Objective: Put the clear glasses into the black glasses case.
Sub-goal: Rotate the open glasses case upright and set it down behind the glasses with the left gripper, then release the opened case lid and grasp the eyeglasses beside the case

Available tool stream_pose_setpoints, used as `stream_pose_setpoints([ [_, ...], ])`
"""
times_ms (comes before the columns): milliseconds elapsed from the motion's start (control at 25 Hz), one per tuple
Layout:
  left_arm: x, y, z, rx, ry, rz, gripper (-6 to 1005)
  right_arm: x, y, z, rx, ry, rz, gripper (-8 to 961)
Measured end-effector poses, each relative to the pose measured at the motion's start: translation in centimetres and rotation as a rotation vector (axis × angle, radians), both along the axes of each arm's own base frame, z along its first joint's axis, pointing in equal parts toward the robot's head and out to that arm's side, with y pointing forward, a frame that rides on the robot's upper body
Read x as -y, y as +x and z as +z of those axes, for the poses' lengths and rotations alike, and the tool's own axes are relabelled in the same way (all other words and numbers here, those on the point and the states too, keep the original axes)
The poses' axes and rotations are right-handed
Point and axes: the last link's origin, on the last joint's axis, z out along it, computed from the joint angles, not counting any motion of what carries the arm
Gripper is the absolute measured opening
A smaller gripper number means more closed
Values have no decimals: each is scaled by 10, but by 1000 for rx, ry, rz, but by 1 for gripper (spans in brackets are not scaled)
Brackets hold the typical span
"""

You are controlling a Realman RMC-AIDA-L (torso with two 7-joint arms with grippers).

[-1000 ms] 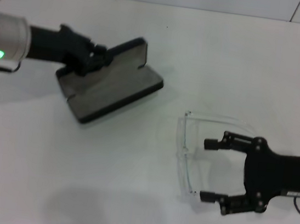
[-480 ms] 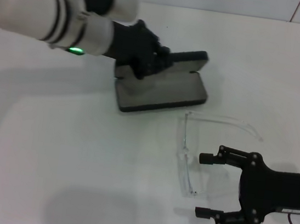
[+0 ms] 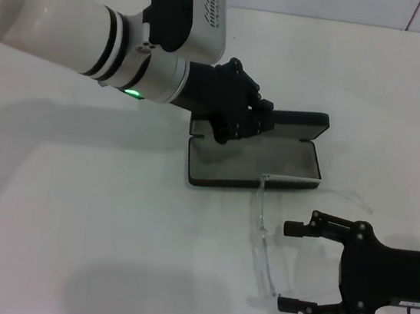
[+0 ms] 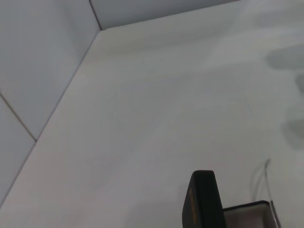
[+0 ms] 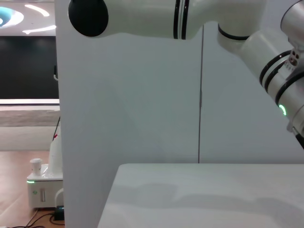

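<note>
White tabletop fills the head view, pale wall panels along the top edge. Black glasses case lies open at centre frame, grey lining up, lid raised along its upper edge; left gripper sits on its upper-left part, apparently clamped on the case, though the fingers are hard to separate from the black shell. Clear glasses lie just below and right of the case, one temple's hinge end touching or overlapping the case's lower rim. Right gripper at lower right, fingers spread wide, holding nothing, straddling the open side of the frame. Risks, as judgement: transparent plastic is easily misjudged, so a closing pinch may skid the frame away; the overlapping temple could snag on the case rim when lifted; the lid may drop if released
</note>
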Motion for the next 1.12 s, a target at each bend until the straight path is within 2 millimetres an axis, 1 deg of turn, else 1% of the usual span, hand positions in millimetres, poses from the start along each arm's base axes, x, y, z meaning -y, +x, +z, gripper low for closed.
stream_pose_setpoints([
  [280, 6, -3, -5, -20, -26, -17, 354, 1, 0, 0, 0, -3, 1, 877],
  [440, 9, -2, -1, -4, -15, -22, 375, 2, 3, 1, 0, 0, -8, 876],
  [640, 18, 3, 14, 104, 24, -36, 405, 1, 3, 3, 4, 14, -6, 876],
  [720, 26, 4, 25, 184, 27, -22, 424, -3, 1, 7, 2, 33, 10, 876],
  [800, 35, 3, 37, 264, 18, -4, 443, -11, -5, 16, 10, 73, 48, 876],
  [840, 45, -5, 47, 336, 8, 18, 453, -15, -8, 20, 21, 94, 69, 875],
  [920, 59, -17, 61, 436, 4, 40, 472, -30, -20, 35, 76, 140, 129, 875],
  [960, 67, -28, 69, 494, 12, 61, 472, -34, -23, 39, 93, 149, 141, 875],
  [1040, 79, -46, 77, 582, 32, 111, 473, -48, -40, 54, 182, 179, 208, 875],
  [1120, 89, -64, 82, 658, 51, 164, 473, -58, -55, 62, 295, 187, 283, 875],
])
